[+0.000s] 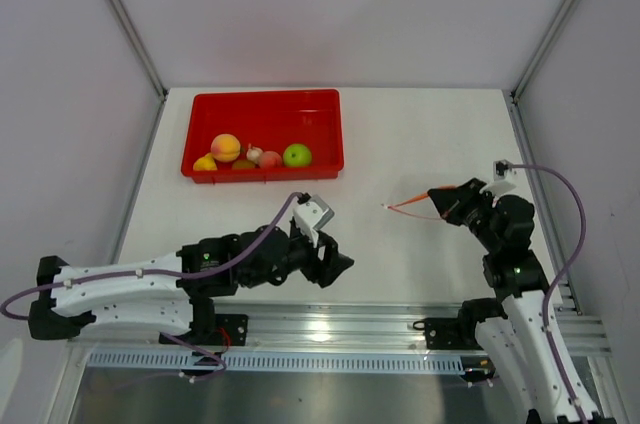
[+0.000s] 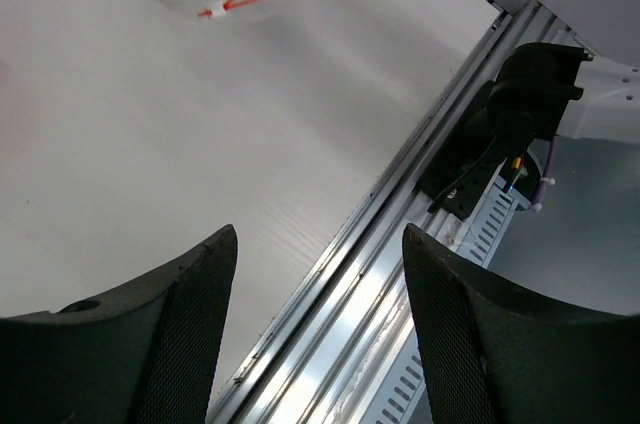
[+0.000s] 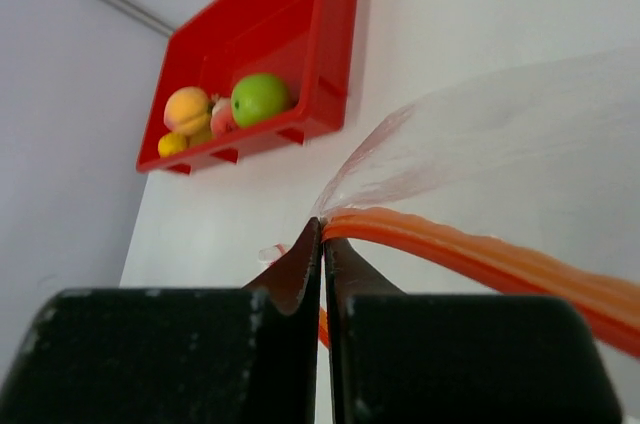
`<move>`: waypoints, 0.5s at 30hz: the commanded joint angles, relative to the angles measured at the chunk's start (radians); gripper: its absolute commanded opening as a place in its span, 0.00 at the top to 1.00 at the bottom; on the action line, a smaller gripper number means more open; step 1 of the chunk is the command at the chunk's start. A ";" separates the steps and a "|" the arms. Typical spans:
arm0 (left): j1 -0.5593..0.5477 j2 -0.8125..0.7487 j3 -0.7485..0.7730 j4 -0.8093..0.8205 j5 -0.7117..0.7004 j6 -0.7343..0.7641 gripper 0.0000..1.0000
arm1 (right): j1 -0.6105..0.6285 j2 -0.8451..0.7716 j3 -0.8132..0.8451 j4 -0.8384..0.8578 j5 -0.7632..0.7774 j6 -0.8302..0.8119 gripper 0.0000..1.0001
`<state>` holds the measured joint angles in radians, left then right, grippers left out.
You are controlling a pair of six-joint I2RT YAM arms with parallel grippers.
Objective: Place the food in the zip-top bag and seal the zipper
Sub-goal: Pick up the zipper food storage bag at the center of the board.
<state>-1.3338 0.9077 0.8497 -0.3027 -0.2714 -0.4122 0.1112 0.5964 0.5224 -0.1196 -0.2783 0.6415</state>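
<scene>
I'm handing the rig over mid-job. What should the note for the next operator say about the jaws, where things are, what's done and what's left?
Left gripper: jaws open, empty, high over the table near the front rail.
Right gripper: jaws shut on the bag at its zipper; the mouth looks parted.
Food: the apple, the peach and the smaller fruits all sit in the red tray, far left.
Done: the bag is gripped and no fruit is in it.
Left: move every fruit into the bag, then seal the zipper.
</scene>
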 commanded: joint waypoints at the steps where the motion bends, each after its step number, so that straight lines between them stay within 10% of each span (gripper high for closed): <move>1: -0.082 0.049 0.072 0.008 -0.169 0.029 0.31 | 0.034 -0.123 0.065 -0.297 -0.025 -0.052 1.00; 15: -0.220 0.304 0.252 0.149 -0.348 0.312 0.29 | 0.068 -0.314 0.050 -0.451 -0.202 0.066 1.00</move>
<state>-1.5589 1.1954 1.0561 -0.2600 -0.5819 -0.2268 0.1741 0.2951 0.5671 -0.5465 -0.4137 0.6743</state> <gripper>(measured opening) 0.720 0.007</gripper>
